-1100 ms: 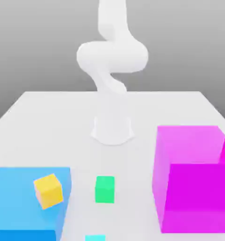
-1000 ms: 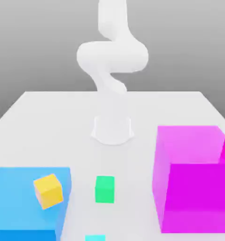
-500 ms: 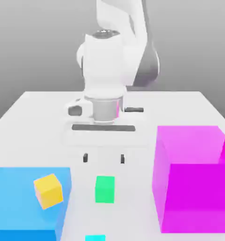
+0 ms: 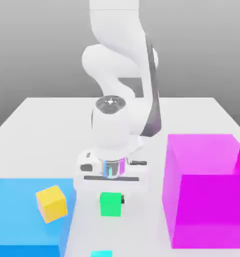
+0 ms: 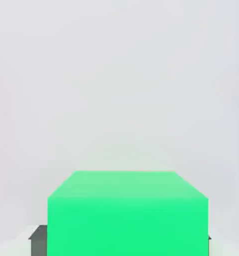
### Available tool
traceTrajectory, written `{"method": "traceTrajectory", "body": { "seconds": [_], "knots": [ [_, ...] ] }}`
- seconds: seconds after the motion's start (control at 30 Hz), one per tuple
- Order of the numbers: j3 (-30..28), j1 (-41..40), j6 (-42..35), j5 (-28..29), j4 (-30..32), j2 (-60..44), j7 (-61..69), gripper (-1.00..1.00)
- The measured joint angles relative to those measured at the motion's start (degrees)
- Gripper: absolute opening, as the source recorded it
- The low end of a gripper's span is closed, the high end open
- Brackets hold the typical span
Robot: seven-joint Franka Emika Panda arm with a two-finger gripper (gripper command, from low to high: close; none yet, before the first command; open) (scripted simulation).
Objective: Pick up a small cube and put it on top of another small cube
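Arm swung into view, claw (image 4: 111, 201) lowered around green cube (image 4: 111, 205)

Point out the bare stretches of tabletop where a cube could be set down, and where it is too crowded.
Free: the white tabletop behind the large blue block, and the strip between the small green cube and the large magenta block. Crowded: around the green cube, where the pincer is down over it, and the narrow gap beside the small yellow cube on the blue block.
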State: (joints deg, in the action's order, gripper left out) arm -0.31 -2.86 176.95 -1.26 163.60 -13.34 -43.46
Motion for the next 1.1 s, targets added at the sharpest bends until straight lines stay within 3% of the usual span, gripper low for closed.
{"method": "traceTrajectory", "body": {
  "seconds": [0.27,0.8,0.93,0.97,1.1],
  "knots": [
    [-0.39,0.04,-12.42,1.2,1.68,14.08,-0.43,-1.0],
    [0.45,-1.4,-30.79,0.91,-29.96,0.75,18.4,-1.0],
    [0.61,-1.54,-27.33,1.27,-33.17,-5.89,19.89,-1.0],
    [0.55,-1.48,-25.52,1.29,-33.36,-7.88,19.94,1.0],
    [0.55,-1.48,-25.52,1.29,-33.36,-7.88,19.94,1.0]
  ]
}}
